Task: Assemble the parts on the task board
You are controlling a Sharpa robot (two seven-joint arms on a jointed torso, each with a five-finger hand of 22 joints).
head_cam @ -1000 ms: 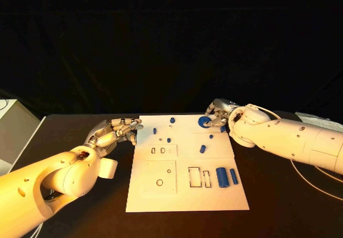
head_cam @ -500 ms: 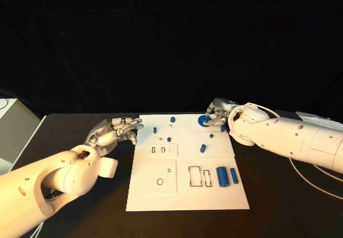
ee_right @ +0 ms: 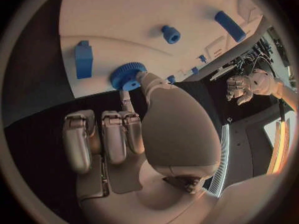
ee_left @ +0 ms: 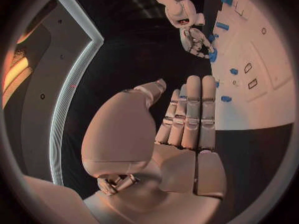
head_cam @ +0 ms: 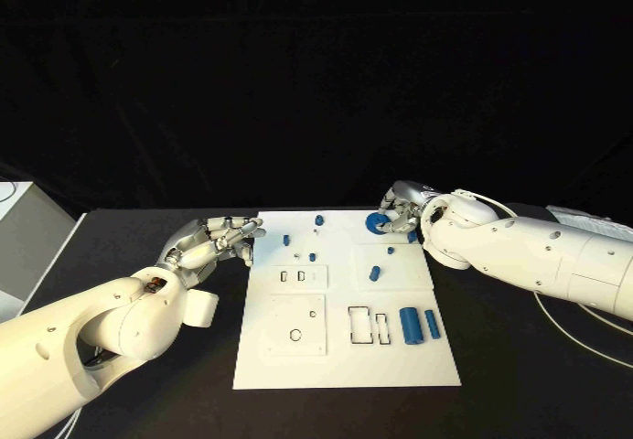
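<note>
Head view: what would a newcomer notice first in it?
The white task board lies in the middle of the black table, with small blue parts scattered on it. At its far right corner the right hand touches a blue gear. The left hand hovers at the board's left edge, holding nothing.

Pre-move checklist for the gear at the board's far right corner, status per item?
1. Right hand at the blue gear: ok, a finger touches its rim.
2. Gear actually gripped: ok, between thumb and a finger; the other fingers lie curled off the board.
3. Gear seated on the task board: cannot tell.
4. Left hand clear of parts: ok, holds nothing, beside the board's left edge.
5. Two blue cylinders out of the way: ok, near the board's right edge, well away from both hands.
</note>
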